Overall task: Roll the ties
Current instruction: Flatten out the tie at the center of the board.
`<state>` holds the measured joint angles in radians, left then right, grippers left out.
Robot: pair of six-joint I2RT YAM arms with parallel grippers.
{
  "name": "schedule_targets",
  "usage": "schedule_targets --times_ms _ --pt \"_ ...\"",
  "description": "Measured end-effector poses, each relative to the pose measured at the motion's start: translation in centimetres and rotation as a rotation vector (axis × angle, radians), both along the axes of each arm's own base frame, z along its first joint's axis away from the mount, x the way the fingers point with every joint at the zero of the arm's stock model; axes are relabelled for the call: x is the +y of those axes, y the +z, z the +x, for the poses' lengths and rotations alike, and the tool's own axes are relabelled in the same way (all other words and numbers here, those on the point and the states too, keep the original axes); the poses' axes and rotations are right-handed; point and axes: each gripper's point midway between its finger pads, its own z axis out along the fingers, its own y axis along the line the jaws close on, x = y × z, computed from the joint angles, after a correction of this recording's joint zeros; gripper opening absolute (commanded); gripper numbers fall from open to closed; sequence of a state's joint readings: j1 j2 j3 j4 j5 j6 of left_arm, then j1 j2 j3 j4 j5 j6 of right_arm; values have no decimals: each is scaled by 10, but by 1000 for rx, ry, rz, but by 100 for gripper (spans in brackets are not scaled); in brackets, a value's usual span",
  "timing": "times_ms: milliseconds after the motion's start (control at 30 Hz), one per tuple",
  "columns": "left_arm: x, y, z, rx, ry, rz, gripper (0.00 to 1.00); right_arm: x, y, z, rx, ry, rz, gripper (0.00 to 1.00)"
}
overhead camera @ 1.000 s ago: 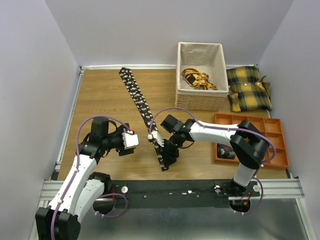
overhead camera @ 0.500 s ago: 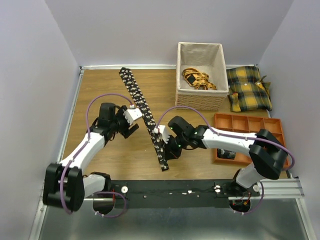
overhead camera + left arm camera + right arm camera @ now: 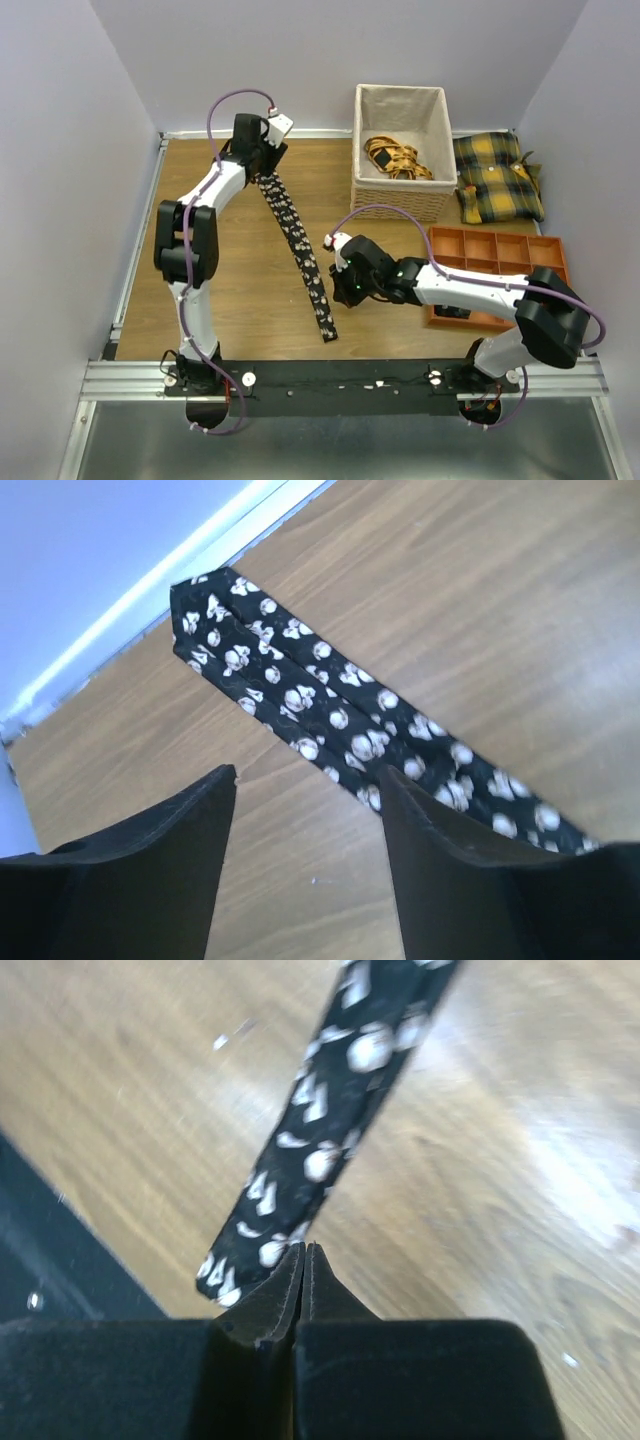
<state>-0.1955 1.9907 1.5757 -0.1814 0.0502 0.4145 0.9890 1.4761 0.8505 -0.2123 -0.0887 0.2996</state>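
**One tie laid flat on the wood, a gripper at each end**

The tie (image 3: 300, 250), black and dotted with small pale flowers, is laid out unrolled as one long strip on the wooden surface (image 3: 220, 280). It runs on a slant from close to the back wall down to the near edge of the wood. In the left wrist view its far end (image 3: 330, 715) is seen lying flat, with a seam down the middle and its tip near the white strip at the foot of the wall.

The left gripper (image 3: 265, 150) is stretched out over that far end. Its fingers (image 3: 180, 860) are held apart above the tie, and nothing is seen between them.

The right gripper (image 3: 342, 290) is brought in low beside the near part of the strip. In the right wrist view its fingers (image 3: 270, 1310) are pressed together with their tips right at the edge of the tie (image 3: 330, 1110). No fabric is seen between them.

To the right of the tie, a cloth-lined wicker basket (image 3: 400, 205) is set against the back wall, with a yellow and black bundle (image 3: 395, 157) inside it. Yellow and black plaid cushions (image 3: 497, 178) are placed just beside the basket on its right. An orange compartment tray (image 3: 500, 245) is set in front of them.
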Motion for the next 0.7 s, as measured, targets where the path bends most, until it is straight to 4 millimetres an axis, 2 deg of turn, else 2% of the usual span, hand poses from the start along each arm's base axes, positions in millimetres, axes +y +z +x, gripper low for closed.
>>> schedule_targets --times_ms 67,167,300,433,533,600,700 --pt "2 -2 22 -9 46 4 49 -4 6 7 -31 -48 -10 1" --pt "11 -26 37 15 97 62 38 -7 14 17 -76 -97 -23 1" --pt "23 -61 35 72 108 150 35 2 26 24 -108 -97 -20 1" --pt "25 -72 36 81 88 189 37 27 28 32 -102 -76 -17 1" --pt "26 -69 44 44 84 219 38 35 10 32 -65 -64 -47 1" --pt "26 -69 49 24 83 236 38 34 -8 26 -18 -54 -84 1" --pt "27 -73 60 -7 81 264 39 31 -25 20 30 -52 -129 1"
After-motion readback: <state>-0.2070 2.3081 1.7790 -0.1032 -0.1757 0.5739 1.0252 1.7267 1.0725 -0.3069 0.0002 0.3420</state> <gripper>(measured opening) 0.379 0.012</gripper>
